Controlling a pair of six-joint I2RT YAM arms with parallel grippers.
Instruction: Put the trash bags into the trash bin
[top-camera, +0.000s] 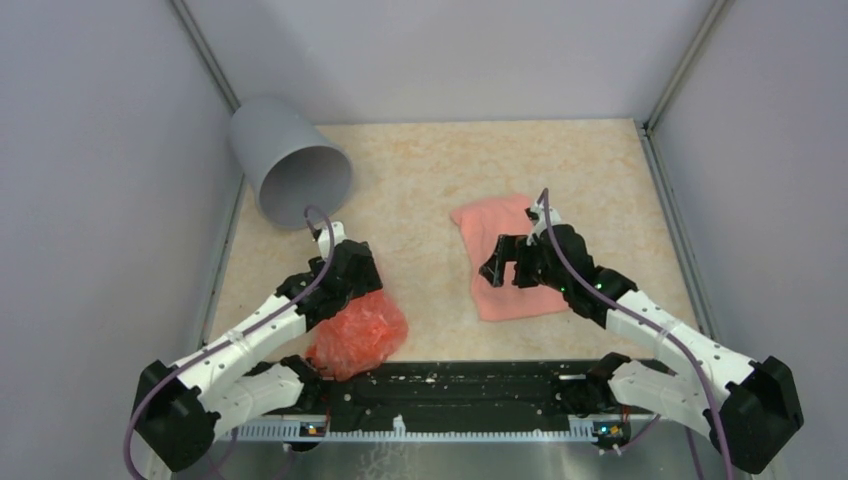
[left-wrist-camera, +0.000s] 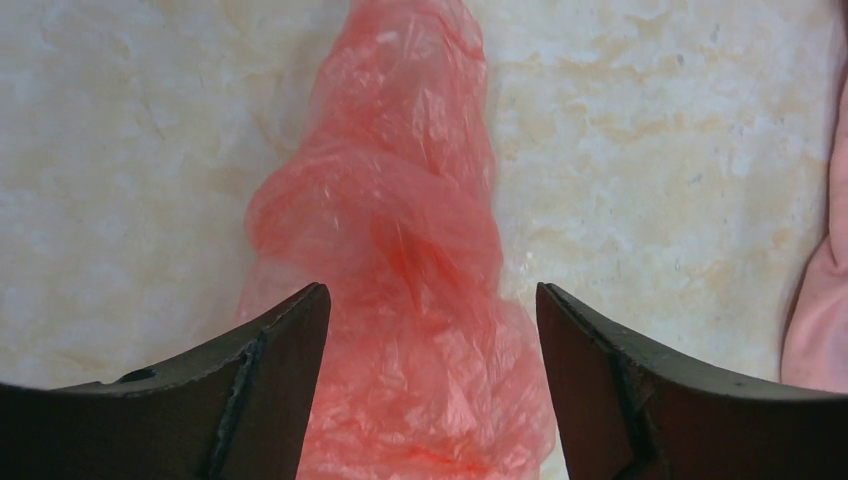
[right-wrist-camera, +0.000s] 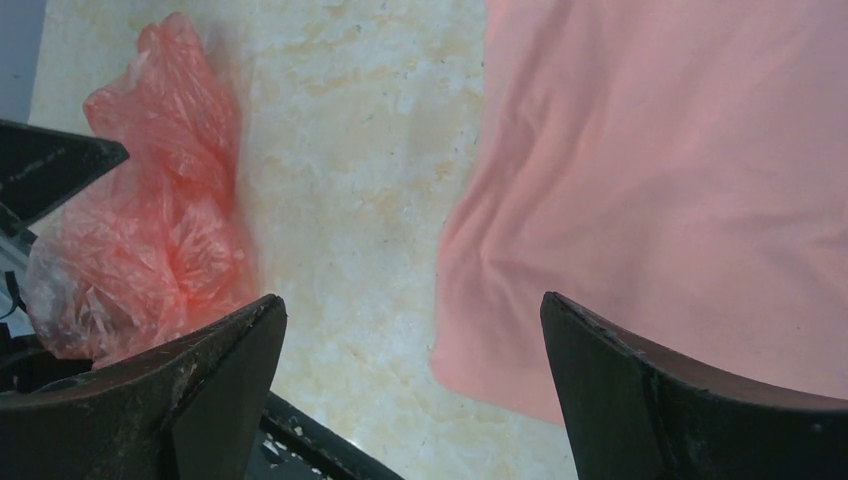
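The grey trash bin (top-camera: 290, 160) lies on its side at the back left, mouth toward the table's middle. A crumpled orange-red trash bag (top-camera: 362, 335) lies at the front left. My left gripper (top-camera: 345, 292) is open right over it, and in the left wrist view (left-wrist-camera: 432, 300) the bag (left-wrist-camera: 400, 260) sits between the spread fingers, not pinched. A flat salmon-pink trash bag (top-camera: 510, 262) lies right of centre. My right gripper (top-camera: 503, 262) is open above its left edge; in the right wrist view (right-wrist-camera: 412, 310) the pink bag (right-wrist-camera: 670, 170) fills the right side and the crumpled bag (right-wrist-camera: 150, 250) the left.
Grey walls enclose the beige table (top-camera: 430, 180) on three sides. The black base rail (top-camera: 450, 390) runs along the front edge, just below the crumpled bag. The pink bag's edge also shows at the right of the left wrist view (left-wrist-camera: 820, 320).
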